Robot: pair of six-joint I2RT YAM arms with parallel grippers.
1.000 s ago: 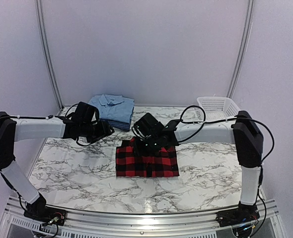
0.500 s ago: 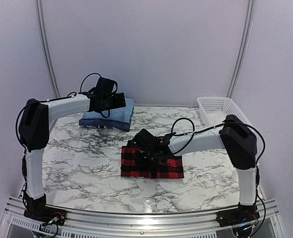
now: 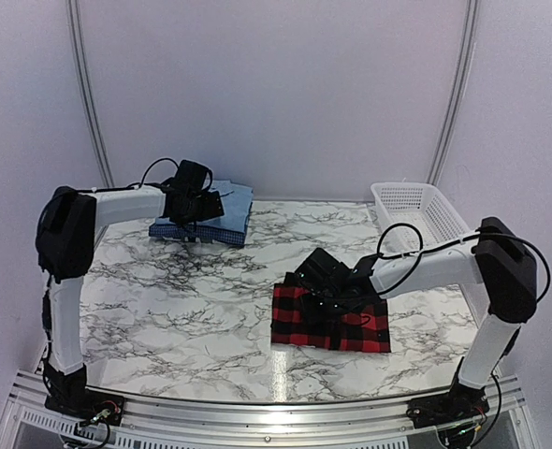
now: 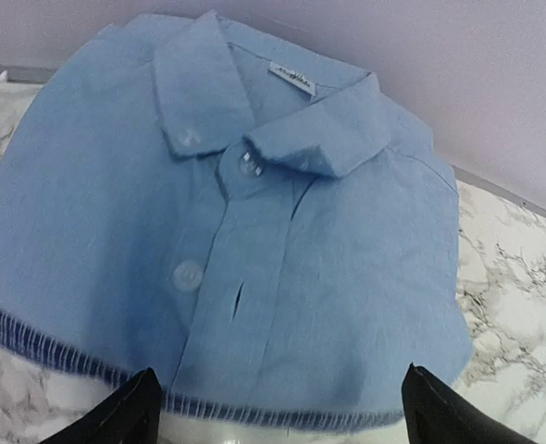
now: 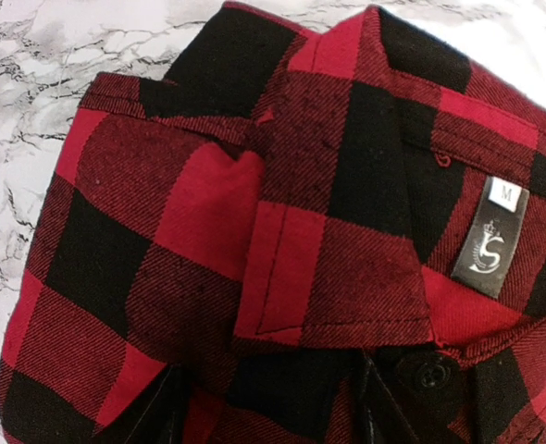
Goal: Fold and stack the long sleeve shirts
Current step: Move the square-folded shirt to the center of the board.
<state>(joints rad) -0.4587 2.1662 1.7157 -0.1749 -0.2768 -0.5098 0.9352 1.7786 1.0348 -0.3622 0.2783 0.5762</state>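
Top external: the red-and-black plaid shirt (image 3: 332,323) lies folded on the table (image 3: 182,299) at near right, long axis left-right. The right gripper (image 3: 321,281) rests on its far-left edge. The light blue shirt (image 3: 231,201) sits on the dark blue checked shirt (image 3: 178,229) at far left, well apart, with the left gripper (image 3: 206,199) over that stack.

Left wrist: the left gripper (image 4: 291,416) is spread wide and empty, with the light blue shirt (image 4: 254,231) just ahead.

Right wrist: the right gripper (image 5: 273,416) stands partly spread on the plaid shirt (image 5: 208,231) near the collar (image 5: 338,231). It does not pinch the cloth.

Judgement: the stack lies far-left of the plaid shirt, and the right arm is the nearer to the shirt.
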